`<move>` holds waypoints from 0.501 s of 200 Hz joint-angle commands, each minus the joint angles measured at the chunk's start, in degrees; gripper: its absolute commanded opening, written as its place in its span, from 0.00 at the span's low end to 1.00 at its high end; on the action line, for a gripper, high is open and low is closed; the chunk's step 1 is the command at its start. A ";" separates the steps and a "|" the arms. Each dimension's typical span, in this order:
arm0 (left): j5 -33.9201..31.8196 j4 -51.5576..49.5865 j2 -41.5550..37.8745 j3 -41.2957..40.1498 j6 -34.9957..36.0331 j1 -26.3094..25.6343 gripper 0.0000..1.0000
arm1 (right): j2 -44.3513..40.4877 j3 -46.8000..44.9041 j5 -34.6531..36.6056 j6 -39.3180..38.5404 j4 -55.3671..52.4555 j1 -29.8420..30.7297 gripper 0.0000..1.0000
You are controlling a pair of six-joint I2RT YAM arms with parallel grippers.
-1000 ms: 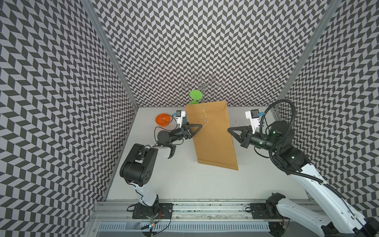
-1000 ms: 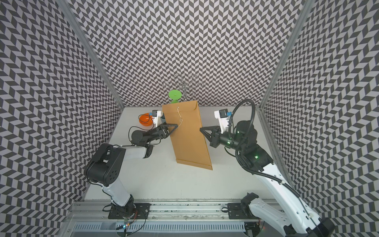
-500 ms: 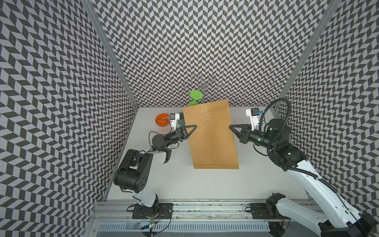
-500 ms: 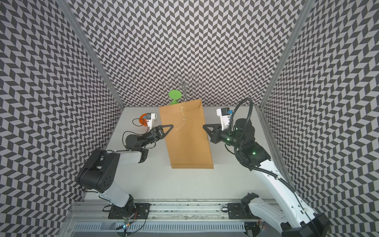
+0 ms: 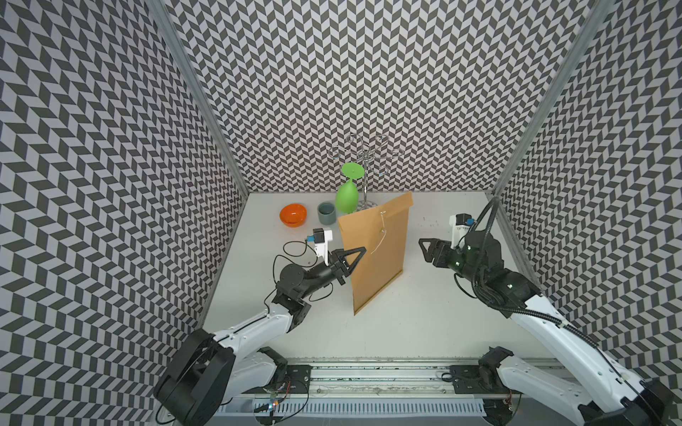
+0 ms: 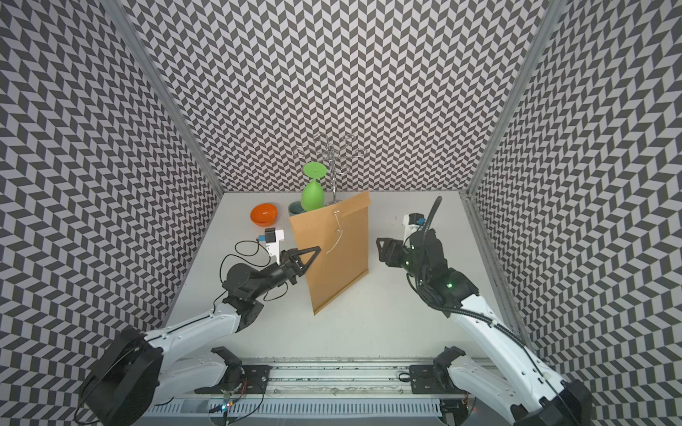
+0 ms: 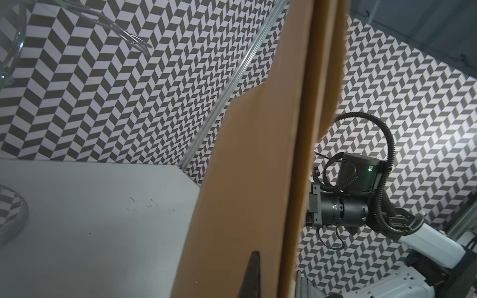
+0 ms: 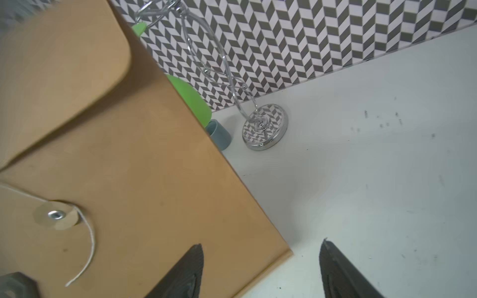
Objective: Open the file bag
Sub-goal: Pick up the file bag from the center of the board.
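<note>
The file bag (image 5: 380,265) (image 6: 337,258) is a brown kraft envelope, held up off flat and tilted, with its flap end toward the back wall. A pale string (image 5: 381,236) hangs loose from its round button clasp (image 8: 56,215). My left gripper (image 5: 361,251) (image 6: 316,250) is shut on the bag's left edge. In the left wrist view one dark finger (image 7: 251,276) lies against the brown paper (image 7: 245,180). My right gripper (image 5: 421,243) (image 6: 378,244) (image 8: 260,247) stands open just right of the bag's right edge (image 8: 258,219), holding nothing.
At the back left stand an orange bowl (image 5: 293,214) and a grey cup (image 5: 326,213). A green goblet (image 5: 347,197) hangs upside down on a wire rack (image 5: 365,155), whose chrome base (image 8: 264,129) sits just behind the bag.
My left gripper closed on the bag's left edge. My right gripper opened, let go of the right edge and drew back to the right. The bag swung and tilted in the left grip.
</note>
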 commanded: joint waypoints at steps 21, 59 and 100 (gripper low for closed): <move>-14.15 -12.34 -1.63 -0.50 11.95 -3.83 0.00 | -5.50 -10.93 -13.19 9.40 20.84 6.67 0.67; -18.15 -17.20 -2.52 1.40 14.49 -8.79 0.00 | -12.72 -16.67 -18.44 9.26 32.19 8.25 0.67; -19.45 -19.09 -5.79 2.53 15.00 -11.06 0.00 | -10.98 -18.47 -18.39 12.37 36.33 8.92 0.64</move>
